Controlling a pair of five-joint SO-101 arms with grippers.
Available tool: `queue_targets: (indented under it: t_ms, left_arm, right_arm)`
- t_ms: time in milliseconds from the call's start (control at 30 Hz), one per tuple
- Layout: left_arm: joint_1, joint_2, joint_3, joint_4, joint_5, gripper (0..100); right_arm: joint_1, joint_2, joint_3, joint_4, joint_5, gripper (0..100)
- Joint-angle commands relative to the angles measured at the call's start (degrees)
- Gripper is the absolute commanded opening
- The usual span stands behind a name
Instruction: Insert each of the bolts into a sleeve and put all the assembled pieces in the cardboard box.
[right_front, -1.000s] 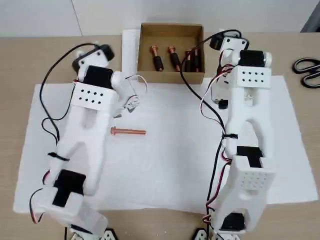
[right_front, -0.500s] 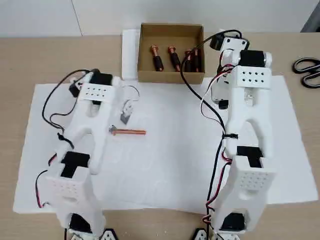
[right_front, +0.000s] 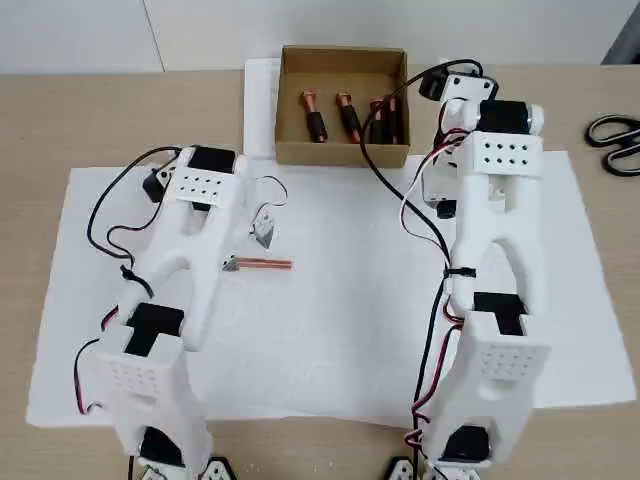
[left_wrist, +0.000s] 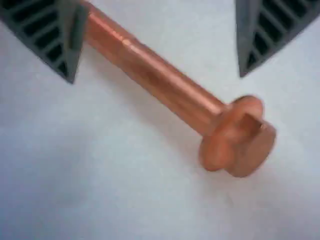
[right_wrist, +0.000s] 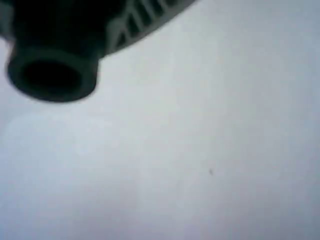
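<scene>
Wooden table (right_front: 100, 110) under white paper sheet (right_front: 340, 330), cardboard box (right_front: 292, 100) at far edge.
Bolt (right_front: 262, 264) flat on sheet beneath left gripper (left_wrist: 156, 72), fingers spread; right gripper (right_wrist: 115, 30) clamped on black sleeve (right_wrist: 50, 77).

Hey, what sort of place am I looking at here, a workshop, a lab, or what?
Probably a robotics lab or test bench: two white robot arms side by side on a wooden table over a paper sheet, with a cardboard box of sleeved bolts and one loose copper bolt.
</scene>
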Motion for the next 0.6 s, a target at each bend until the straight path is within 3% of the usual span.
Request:
queue_targets:
  t_ms: [0,567]
  left_arm:
    - [-0.09,-0.97,-0.13,0.53,0.44,20]
    - [-0.09,5.71,0.84,-0.79,0.97,15]
  right_arm:
    - [-0.04,-3.82,-0.18,-0.22,0.35,0.4]
    - [0.04,-3.74,-0.18,-0.22,0.26,0.4]
